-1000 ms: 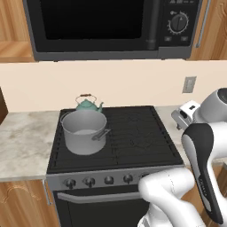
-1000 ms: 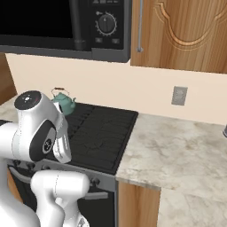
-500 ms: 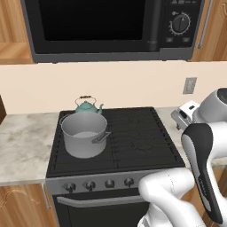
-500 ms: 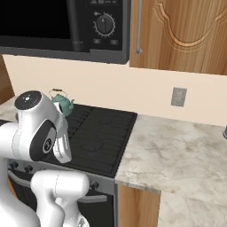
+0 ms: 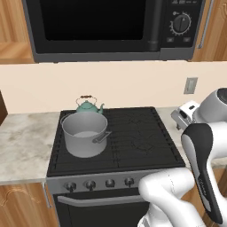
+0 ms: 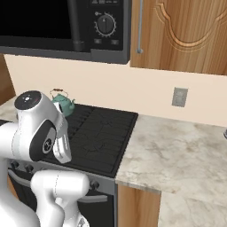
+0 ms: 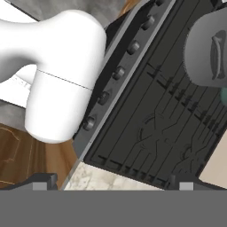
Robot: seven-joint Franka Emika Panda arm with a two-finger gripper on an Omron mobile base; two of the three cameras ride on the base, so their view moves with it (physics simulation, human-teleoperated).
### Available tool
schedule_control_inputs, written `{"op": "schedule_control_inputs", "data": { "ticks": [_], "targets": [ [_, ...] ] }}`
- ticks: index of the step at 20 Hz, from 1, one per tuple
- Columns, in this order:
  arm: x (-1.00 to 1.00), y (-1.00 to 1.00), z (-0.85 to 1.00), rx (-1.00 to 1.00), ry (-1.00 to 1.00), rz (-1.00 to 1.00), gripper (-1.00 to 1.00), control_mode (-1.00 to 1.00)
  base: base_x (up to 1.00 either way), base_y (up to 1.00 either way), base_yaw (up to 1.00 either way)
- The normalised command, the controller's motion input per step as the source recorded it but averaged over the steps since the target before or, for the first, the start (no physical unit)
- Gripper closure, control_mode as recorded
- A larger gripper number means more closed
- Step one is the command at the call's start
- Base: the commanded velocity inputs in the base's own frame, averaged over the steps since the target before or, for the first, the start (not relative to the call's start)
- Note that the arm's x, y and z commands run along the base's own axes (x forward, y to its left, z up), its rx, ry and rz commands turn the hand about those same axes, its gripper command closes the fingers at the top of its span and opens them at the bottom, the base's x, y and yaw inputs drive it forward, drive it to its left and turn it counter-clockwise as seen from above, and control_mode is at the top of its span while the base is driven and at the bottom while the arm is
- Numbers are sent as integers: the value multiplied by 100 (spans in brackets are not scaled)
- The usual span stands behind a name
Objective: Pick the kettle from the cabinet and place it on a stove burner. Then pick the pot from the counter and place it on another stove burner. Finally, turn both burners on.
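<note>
The teal kettle [image 5: 88, 106] stands on the back left burner of the black stove [image 5: 133, 137], right behind the grey pot [image 5: 85, 134] on the front left burner. The kettle [image 6: 62, 103] also shows past the arm in the right base view. My gripper [image 5: 182, 116] hovers open and empty above the stove's right edge, apart from both. In the hand view the gripper [image 7: 113, 182] looks down across the grates, with the pot [image 7: 207, 49] at the upper right and the knobs [image 7: 119, 72] in a row. The wood cabinet [image 6: 186, 31] is shut. The counter [image 6: 177, 146] flanks the stove.
A black microwave [image 5: 111, 26] hangs over the stove. A wall outlet [image 6: 179, 96] sits on the beige backsplash. My own white arm [image 5: 199, 168] rises at the stove's front right corner, near the knobs [image 5: 98, 183].
</note>
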Motion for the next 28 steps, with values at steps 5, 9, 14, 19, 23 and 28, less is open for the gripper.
{"op": "schedule_control_inputs", "data": {
  "ticks": [5, 9, 14, 19, 23, 28],
  "targets": [
    [0, 1, -1, 0, 0, 0, -100, -100, 0, 2, 1],
    [0, 0, 0, 0, 0, 0, -100, -100, 0, 0, 0],
    [-12, 18, 0, -1, -3, 0, -100, -100, 0, 0, 0],
    [-10, 42, 0, -6, -2, 1, -100, -100, 0, 0, 0],
    [0, 43, 11, -8, -1, 0, -100, -100, 0, 0, 0],
    [0, 38, 14, -10, 0, 0, -100, -100, 0, 0, 0]
  ]
}}
